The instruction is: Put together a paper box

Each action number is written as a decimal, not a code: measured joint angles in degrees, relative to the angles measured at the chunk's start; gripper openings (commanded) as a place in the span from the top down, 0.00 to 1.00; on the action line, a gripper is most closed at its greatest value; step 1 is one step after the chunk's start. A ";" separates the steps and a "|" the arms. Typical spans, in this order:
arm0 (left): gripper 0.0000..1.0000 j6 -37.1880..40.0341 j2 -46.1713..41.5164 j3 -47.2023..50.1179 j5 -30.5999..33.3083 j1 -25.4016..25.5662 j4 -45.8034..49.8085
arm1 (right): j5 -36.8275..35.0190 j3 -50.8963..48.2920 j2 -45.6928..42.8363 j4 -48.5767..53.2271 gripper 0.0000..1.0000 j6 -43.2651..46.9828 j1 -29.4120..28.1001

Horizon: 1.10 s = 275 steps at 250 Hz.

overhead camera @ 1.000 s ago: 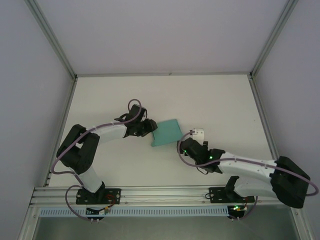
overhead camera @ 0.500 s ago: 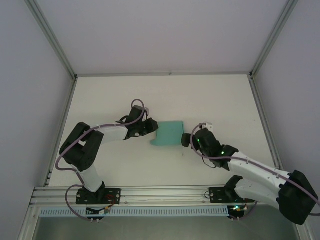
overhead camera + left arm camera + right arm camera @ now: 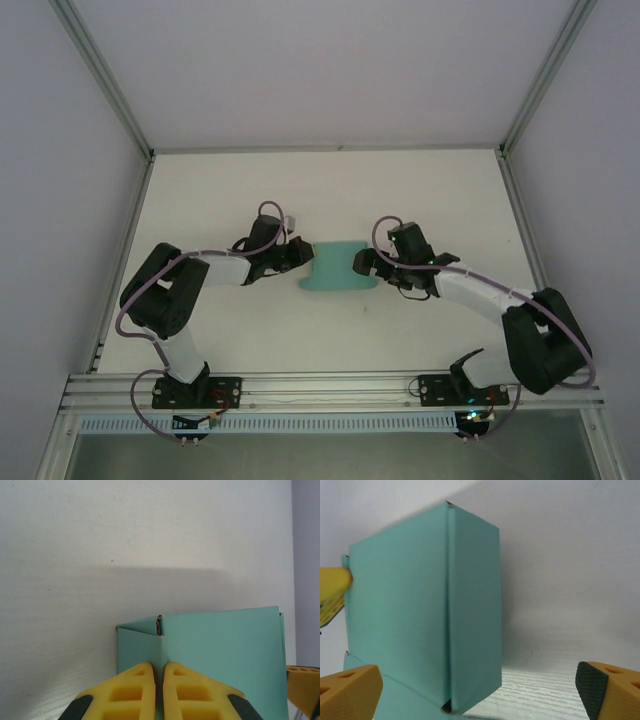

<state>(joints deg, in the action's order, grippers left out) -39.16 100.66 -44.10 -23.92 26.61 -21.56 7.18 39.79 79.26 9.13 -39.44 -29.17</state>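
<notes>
Clamping one edge of the paper box (image 3: 220, 650), the left pincer (image 3: 158, 667) is steadying it; the right pincer (image 3: 475, 687) is gaping at the opposite end, probably needing to squeeze there next.

Left wrist view: the paper box (image 3: 225, 650) runs off the bottom edge, and its near fold disappears between the fingers of the left gripper (image 3: 158, 667). Right wrist view crops the box's lower left corner, plus both fingers of the right gripper (image 3: 477, 675).
</notes>
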 measured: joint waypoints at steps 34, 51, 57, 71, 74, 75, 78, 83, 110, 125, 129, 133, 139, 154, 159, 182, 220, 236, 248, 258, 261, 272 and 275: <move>0.96 -0.04 0.26 1.31 -2.16 -1.38 -2.47 | 5.95 1.77 4.74 -0.87 0.02 0.02 1.07; 0.96 -0.02 0.70 1.66 -3.43 -1.86 -3.74 | 8.66 2.62 6.99 -2.03 0.06 -0.04 1.46; 0.96 -0.02 0.83 1.68 -3.76 -2.01 -4.04 | 9.55 2.93 7.67 -2.36 0.06 -0.13 1.53; 0.97 -0.02 1.14 1.70 -4.48 -2.14 -4.55 | 11.80 3.78 9.51 -3.39 0.13 -0.17 1.64; 0.96 0.00 1.18 1.70 -4.59 -2.16 -4.57 | 12.15 3.98 9.90 -3.61 0.14 -0.20 1.68; 0.96 0.00 1.18 1.70 -4.61 -2.19 -4.59 | 12.31 4.04 10.01 -3.69 0.15 -0.17 1.68; 0.96 0.00 1.20 1.70 -4.66 -2.19 -4.63 | 12.76 4.24 10.36 -3.93 0.16 0.04 1.73; 0.96 0.00 1.25 1.70 -4.79 -2.19 -4.76 | 13.44 4.59 10.93 -4.20 0.17 -0.28 1.73; 0.93 0.02 1.55 1.70 -5.16 -2.38 -5.33 | 16.85 6.14 13.35 -6.12 0.25 -0.20 1.77; 0.92 0.07 1.75 1.68 -5.38 -2.38 -5.60 | 18.25 6.49 14.08 -7.41 0.28 -0.42 1.79; 0.91 0.17 1.79 1.66 -5.42 -2.38 -5.62 | 18.49 6.51 14.21 -7.74 0.29 -0.31 1.79; 0.90 0.22 1.84 1.62 -5.44 -2.38 -5.60 | 18.69 6.56 14.29 -7.96 0.31 -0.44 1.79; 0.89 0.39 1.88 1.57 -5.49 -2.38 -5.60 | 18.95 6.56 14.34 -8.20 0.33 -0.46 1.79; 0.86 0.85 1.88 1.55 -5.64 -2.38 -5.60 | 19.47 6.56 14.36 -8.37 0.36 -0.57 1.84; 0.85 0.90 1.88 1.55 -5.64 -2.38 -5.60 | 19.63 6.56 14.36 -8.52 0.37 -0.74 1.84; 0.82 1.49 1.86 1.42 -5.73 -2.38 -5.49 | 20.13 6.62 14.34 -9.27 0.42 -0.90 2.21; 0.70 3.61 1.03 0.31 -5.55 -2.38 -2.23 | 20.61 6.64 13.16 -9.86 0.50 -1.90 2.32; 0.61 4.98 0.09 -0.44 -5.40 -2.29 0.33 | 20.81 6.69 11.93 -10.19 0.50 -1.92 2.23; 0.48 6.14 -1.20 -0.94 -5.07 -2.10 2.21 | 20.72 6.69 10.75 -10.14 0.50 -1.95 2.19; 0.29 7.13 -2.71 -1.29 -4.63 -1.92 3.72 | 20.52 6.69 9.66 -9.92 0.50 -1.95 2.19; 0.21 7.54 -3.39 -1.44 -4.33 -1.86 4.33 | 20.46 6.69 9.38 -9.84 0.50 -1.92 2.19; 0.00 9.25 -5.86 -1.84 -3.37 -1.51 5.66 | 20.04 6.73 8.15 -9.22 0.50 -1.92 2.19; 0.00 9.53 -6.43 -1.88 -3.10 -1.42 5.90 | 19.87 6.75 7.82 -9.03 0.50 -1.92 2.19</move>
<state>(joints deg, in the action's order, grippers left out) -29.63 94.24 -45.98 -27.03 25.19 -15.66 27.05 46.54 87.09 0.10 -41.36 -26.98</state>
